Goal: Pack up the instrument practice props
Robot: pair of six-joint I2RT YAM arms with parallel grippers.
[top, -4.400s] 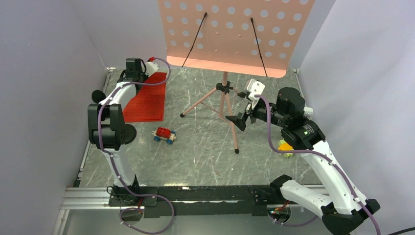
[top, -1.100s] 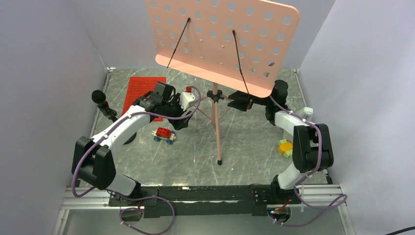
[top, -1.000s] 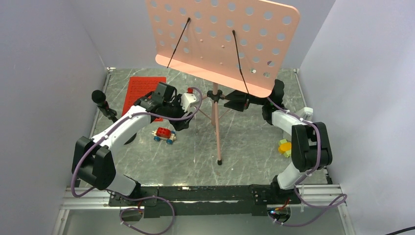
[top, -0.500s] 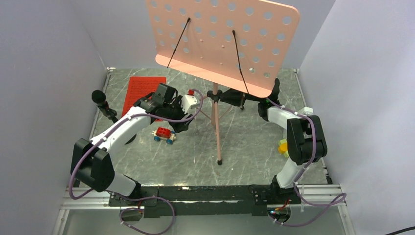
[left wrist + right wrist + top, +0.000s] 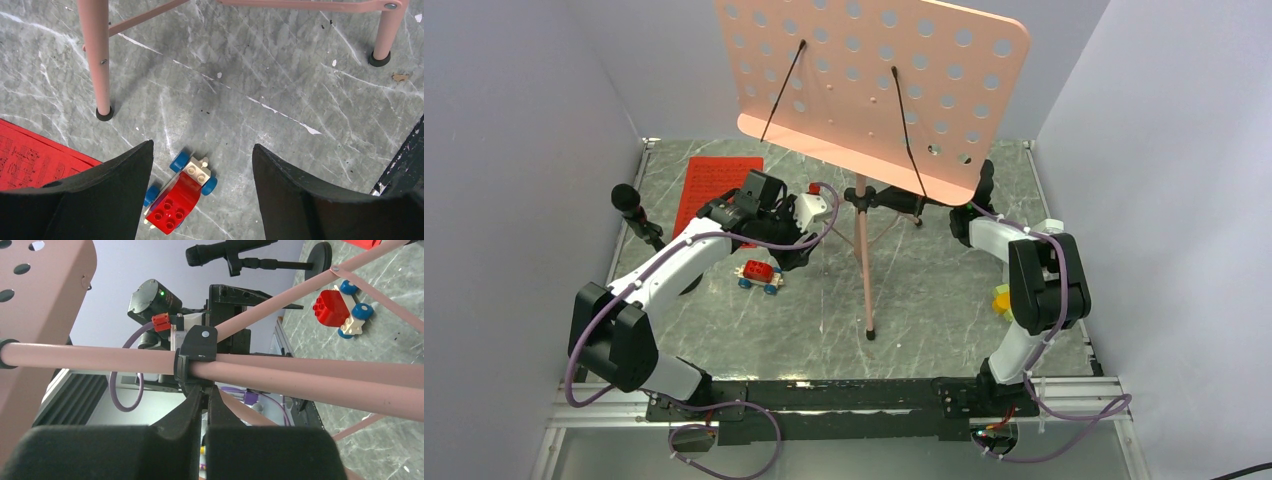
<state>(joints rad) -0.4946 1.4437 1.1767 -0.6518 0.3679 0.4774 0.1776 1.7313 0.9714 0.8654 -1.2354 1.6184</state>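
The salmon-pink music stand point(image 5: 874, 85) stands mid-table on its tripod legs point(image 5: 97, 55), its holed desk tilted. A black collar point(image 5: 197, 352) joins the legs to the post. My right gripper point(image 5: 205, 392) reaches in from the right, shut on the underside of that collar point(image 5: 856, 196). The red sheet point(image 5: 719, 185) lies flat at the back left, and its corner point(image 5: 30, 160) shows in the left wrist view. My left gripper point(image 5: 202, 146) hangs open above the table with nothing held. Below its fingers sits the small red toy car point(image 5: 180, 197).
The toy car point(image 5: 759, 273) sits left of the stand's post point(image 5: 864, 270). A black microphone on a small stand point(image 5: 629, 200) is at the left edge. A yellow and green object point(image 5: 1004, 298) lies near the right arm. Grey walls enclose the table.
My right gripper has moved left to the stand's collar and closed on it. The stand's desk has shifted slightly left. The left arm has moved right and its gripper has opened.
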